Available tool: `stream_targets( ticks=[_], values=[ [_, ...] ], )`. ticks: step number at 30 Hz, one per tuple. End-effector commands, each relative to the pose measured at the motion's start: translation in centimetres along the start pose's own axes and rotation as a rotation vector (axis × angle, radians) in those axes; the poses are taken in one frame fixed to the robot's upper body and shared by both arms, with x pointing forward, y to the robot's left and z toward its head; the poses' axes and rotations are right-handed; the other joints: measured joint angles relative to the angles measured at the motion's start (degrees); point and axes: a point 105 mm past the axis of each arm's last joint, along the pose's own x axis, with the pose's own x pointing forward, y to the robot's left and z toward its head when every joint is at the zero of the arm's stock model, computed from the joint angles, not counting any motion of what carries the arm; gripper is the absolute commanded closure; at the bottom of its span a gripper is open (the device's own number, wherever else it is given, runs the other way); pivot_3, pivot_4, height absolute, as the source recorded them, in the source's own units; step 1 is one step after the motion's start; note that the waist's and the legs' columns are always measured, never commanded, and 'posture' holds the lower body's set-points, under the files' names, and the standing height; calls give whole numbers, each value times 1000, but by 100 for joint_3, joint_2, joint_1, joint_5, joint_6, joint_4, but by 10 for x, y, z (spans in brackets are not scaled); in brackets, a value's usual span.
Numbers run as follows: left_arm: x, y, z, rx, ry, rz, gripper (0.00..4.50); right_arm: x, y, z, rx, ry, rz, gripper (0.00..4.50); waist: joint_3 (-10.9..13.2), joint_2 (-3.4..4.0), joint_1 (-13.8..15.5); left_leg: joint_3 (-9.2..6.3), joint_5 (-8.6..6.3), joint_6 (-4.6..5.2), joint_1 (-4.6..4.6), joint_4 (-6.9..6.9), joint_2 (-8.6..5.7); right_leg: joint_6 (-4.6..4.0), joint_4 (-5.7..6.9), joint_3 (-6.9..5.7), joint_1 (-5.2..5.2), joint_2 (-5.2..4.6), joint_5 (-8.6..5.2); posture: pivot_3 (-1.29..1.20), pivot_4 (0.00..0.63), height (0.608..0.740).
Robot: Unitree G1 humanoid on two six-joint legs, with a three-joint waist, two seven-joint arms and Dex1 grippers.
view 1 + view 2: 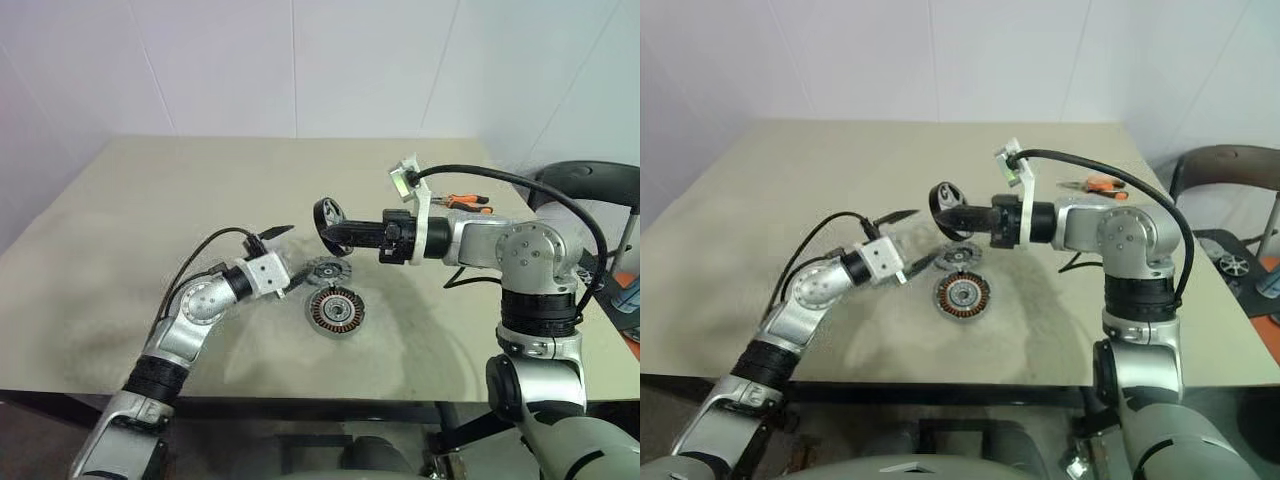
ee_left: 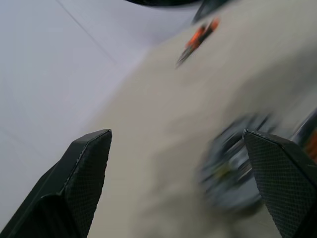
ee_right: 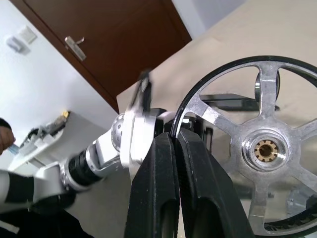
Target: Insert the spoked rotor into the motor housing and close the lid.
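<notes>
My right gripper (image 1: pixel 342 234) is shut on the dark rim of the spoked rotor (image 1: pixel 329 213), a shiny silver wheel held on edge above the table. In the right wrist view the fingers (image 3: pixel 163 163) pinch the rim of the spoked rotor (image 3: pixel 262 148). Below it on the table lies the motor housing (image 1: pixel 334 310), a dark cup with copper coils. The grey notched lid (image 1: pixel 328 271) lies just behind the housing. My left gripper (image 1: pixel 289 257) is open, level, just left of the lid. The lid (image 2: pixel 232 168) shows blurred between the left gripper's fingers (image 2: pixel 88 168).
Orange-handled pliers (image 1: pixel 466 202) lie at the table's far right. A dark chair (image 1: pixel 590 188) stands off the right edge. The tan table (image 1: pixel 150 200) has free room on its left and back. A black cable loops over my left arm.
</notes>
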Motion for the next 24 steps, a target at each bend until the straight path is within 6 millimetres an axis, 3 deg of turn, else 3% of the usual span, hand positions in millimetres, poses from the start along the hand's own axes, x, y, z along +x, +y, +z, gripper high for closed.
stream_targets(
  ticks=[1,9,13,16,19,24],
  values=[
    [5,19,16,257,-114,150,0,-1,4,5,-60,-8,8,4461,0,0,23,0,-1,2,-3,1,0,0,-1,0,-1,-2,0,0,0,740],
    [9,35,20,392,-169,380,0,0,2,-2,-92,27,-4,4461,-1,-2,17,2,-4,12,-58,15,-2,11,3,-5,-49,3,6,0,0,740],
    [9,23,22,312,-197,345,0,0,0,-3,-100,36,-15,4461,-1,-2,12,2,-4,11,-58,20,-2,11,5,-7,-48,3,6,0,0,740],
    [7,10,23,278,-213,300,0,-2,0,9,-61,-22,-1,4461,-2,-1,2,2,-4,11,-57,25,-1,11,10,-7,-47,2,6,0,0,740],
    [7,9,26,283,-222,304,0,-5,0,21,-31,-71,12,4461,-2,0,2,2,-4,11,-55,32,-1,11,17,-7,-44,2,6,0,0,740],
    [10,10,25,369,-209,311,0,-5,0,22,-17,-73,13,4461,-3,0,7,-4,-5,12,-56,51,1,11,26,-11,-39,2,6,0,0,740]
  ],
)
